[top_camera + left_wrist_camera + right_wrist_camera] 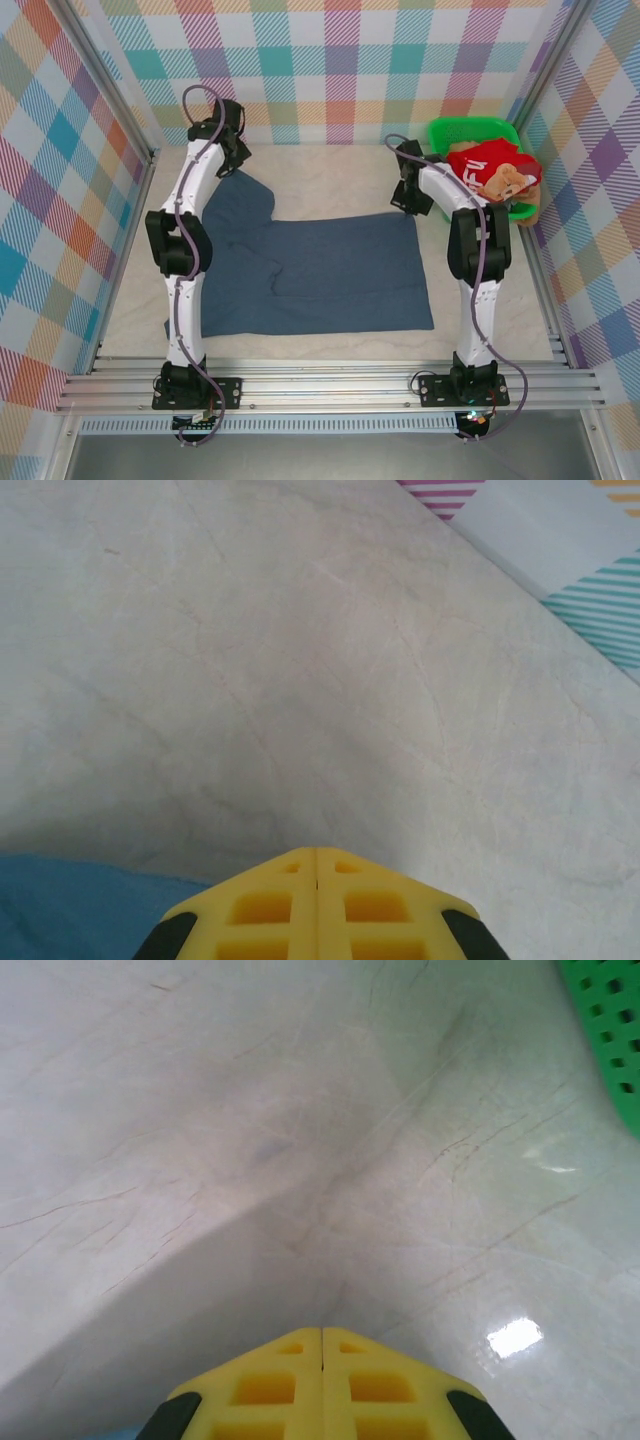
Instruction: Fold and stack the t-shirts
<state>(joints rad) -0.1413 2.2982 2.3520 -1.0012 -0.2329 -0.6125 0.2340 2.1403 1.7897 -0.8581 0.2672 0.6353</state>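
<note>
Your two arms are reaching out over the slate-blue t-shirt (330, 270), which is lying spread flat across the middle of the pale table (330, 170) with one sleeve jutting out at its far left corner. Your left arm is crossing the shirt's left side, and your left gripper (238, 165) is pointing down at the far edge of that sleeve. In the left wrist view its yellow fingers (265, 910) are pressing flat together with no gap between them. A wedge of the blue cloth is showing just beside them at lower left, and bare tabletop is stretching beyond. You cannot tell from these pictures whether any fabric is caught in the pinch.

Your right gripper (405, 200) is sitting at the shirt's far right corner. In the right wrist view its yellow fingers (270, 1390) are likewise meeting along a single seam, fully closed. Whether they are gripping the cloth is not clear here either.

Beyond the shirt's far right corner, the green basket (450, 130) is standing against the plaid wall (340, 60). A red t-shirt (480, 165) with white lettering is lying heaped inside the basket. A garment with orange-tan print (510, 183) is lying beside the red shirt, on the side away from the blue shirt, and spilling over the basket's rim.
</note>
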